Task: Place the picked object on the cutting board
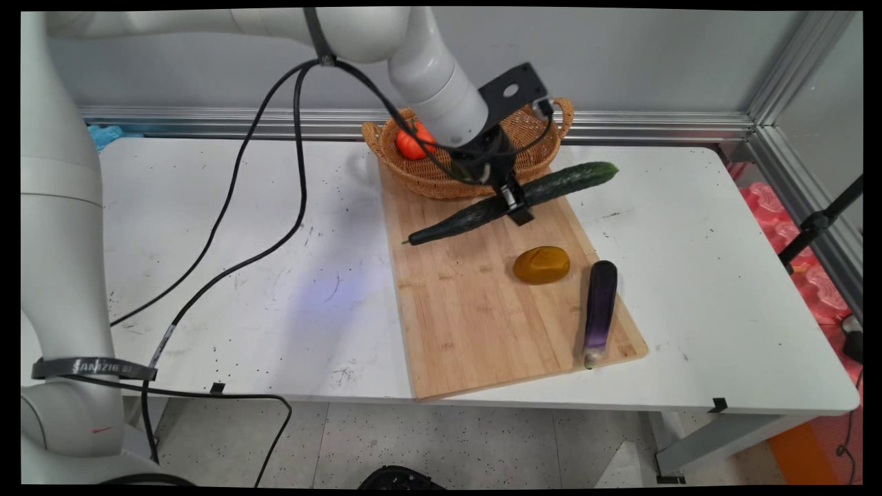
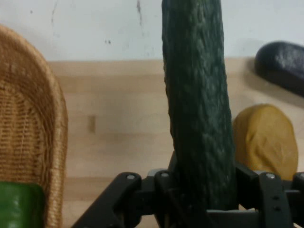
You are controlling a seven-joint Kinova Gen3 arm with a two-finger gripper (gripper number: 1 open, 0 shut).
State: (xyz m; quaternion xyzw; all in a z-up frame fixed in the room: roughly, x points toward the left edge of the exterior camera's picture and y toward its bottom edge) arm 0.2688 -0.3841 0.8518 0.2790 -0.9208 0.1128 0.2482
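**Cucumber clamped mid-length above the cutting board**

Nearest the camera, the eggplant [image 1: 600, 311] lies along the right edge of the cutting board [image 1: 475, 324], with a yellow-brown potato-like lump [image 1: 541, 264] just beside it. The cucumber [image 1: 510, 200] is held by the pincer [image 1: 513, 203], whose jaws are closed on its middle; it appears slightly lifted off the board's far part, just in front of the wicker basket [image 1: 420, 176]. A level, central hold is judged best, since the long body could tip. The cucumber is dark green, bumpy-skinned, long and slightly tapered. A tomato [image 1: 413, 143] and something green [image 2: 21, 204] are seen in the basket. The board rests on the white worktop [image 1: 275, 275].
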